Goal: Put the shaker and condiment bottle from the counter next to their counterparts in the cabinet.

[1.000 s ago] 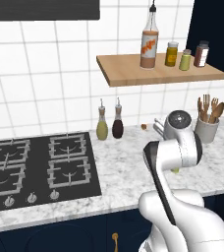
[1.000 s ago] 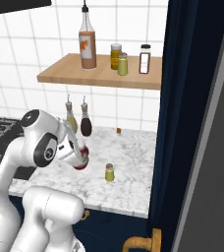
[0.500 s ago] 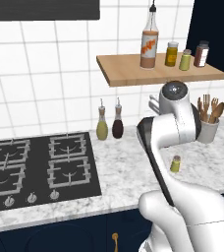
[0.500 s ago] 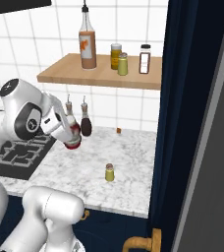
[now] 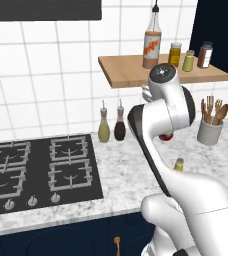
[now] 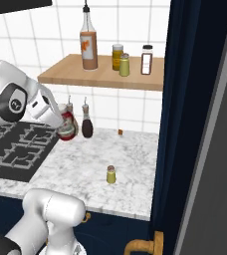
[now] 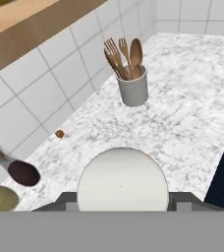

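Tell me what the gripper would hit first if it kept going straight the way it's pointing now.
The gripper already holds the red bottle. Straight past it lies bare marble counter, near the utensil holder; probably the counter first, though depth is uncertain.

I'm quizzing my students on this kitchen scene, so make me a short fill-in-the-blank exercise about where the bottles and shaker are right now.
1. The pincer holds the condiment bottle, which is coloured ____.
2. The shaker stands on the marble ____.
3. On the cabinet, the tall clear bottle carries an ____ label.
4. The white cup holds wooden ____.

Missing words: red; counter; orange; utensils
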You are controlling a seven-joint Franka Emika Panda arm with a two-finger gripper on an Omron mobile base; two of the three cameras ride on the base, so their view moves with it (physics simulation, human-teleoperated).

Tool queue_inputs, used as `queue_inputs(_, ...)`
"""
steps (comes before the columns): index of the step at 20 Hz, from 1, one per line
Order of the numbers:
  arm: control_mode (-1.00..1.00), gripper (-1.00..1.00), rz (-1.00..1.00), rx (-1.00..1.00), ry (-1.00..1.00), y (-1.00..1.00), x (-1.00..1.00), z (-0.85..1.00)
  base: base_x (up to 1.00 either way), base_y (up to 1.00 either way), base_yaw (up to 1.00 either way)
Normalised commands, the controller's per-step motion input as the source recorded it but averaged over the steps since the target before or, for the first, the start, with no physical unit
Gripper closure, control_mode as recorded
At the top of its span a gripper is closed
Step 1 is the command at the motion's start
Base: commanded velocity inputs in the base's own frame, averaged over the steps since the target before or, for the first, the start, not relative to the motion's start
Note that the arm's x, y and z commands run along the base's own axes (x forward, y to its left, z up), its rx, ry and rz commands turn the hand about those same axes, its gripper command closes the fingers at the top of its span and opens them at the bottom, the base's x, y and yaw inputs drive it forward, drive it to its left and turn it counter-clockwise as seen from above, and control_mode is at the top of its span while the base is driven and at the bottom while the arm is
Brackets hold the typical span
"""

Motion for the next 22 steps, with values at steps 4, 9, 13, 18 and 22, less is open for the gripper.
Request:
queue_inputs(4,-1.00,1.00,0.09,-0.03,0.00,0.01,-0.01,0.33,0.00,0.00,0.00)
queue_inputs(9,-1.00,1.00,0.11,-0.05,0.03,0.00,0.00,0.36,0.00,0.00,0.00)
queue_inputs(13,-1.00,1.00,0.09,-0.05,0.01,0.01,0.00,0.38,0.00,0.00,0.00)
queue_inputs(18,-1.00,1.00,0.08,-0.04,0.00,0.00,-0.07,0.40,0.00,0.00,0.00)
queue_inputs(22,-1.00,1.00,0.08,0.00,0.00,0.00,-0.06,0.57,0.00,0.00,0.00)
